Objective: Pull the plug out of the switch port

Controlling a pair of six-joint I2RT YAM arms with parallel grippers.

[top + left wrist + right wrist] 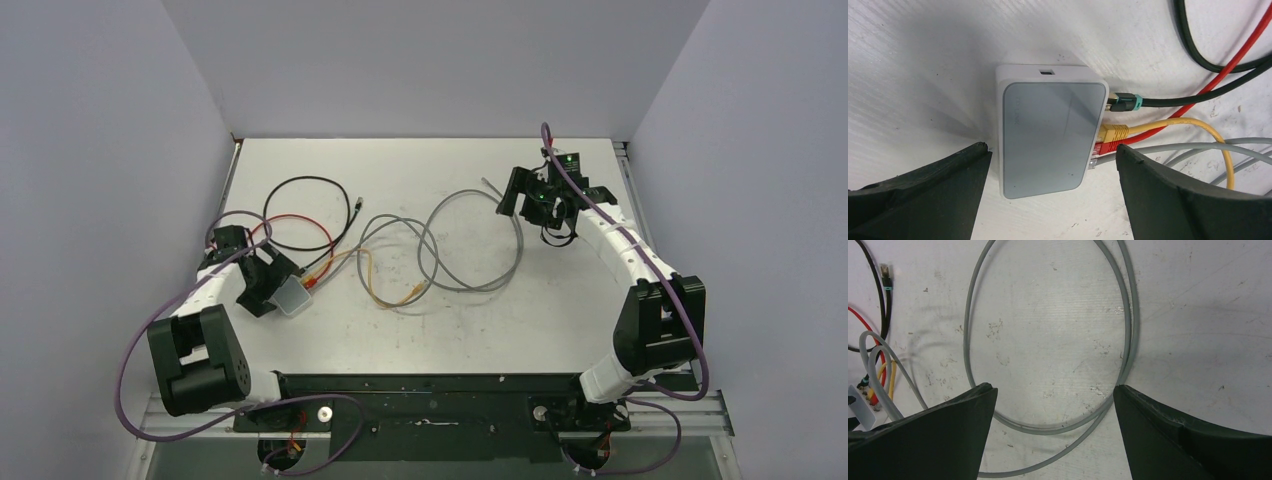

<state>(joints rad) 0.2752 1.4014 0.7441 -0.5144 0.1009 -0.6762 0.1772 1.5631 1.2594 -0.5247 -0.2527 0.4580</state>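
Top cam: high, behind the bases, looks down on the whole table (430,330). Left wrist cam: close, straight down on the switch box (1048,135). Right wrist cam: further up, over the grey cable loop (1048,340); box corner probably at its left edge.

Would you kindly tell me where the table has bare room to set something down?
Bare table runs along the near edge, between the grey cable loops and the arms' base rail; another patch lies between those loops and the right arm. It is crowded beside the switch, where four plugs and their cables bunch.
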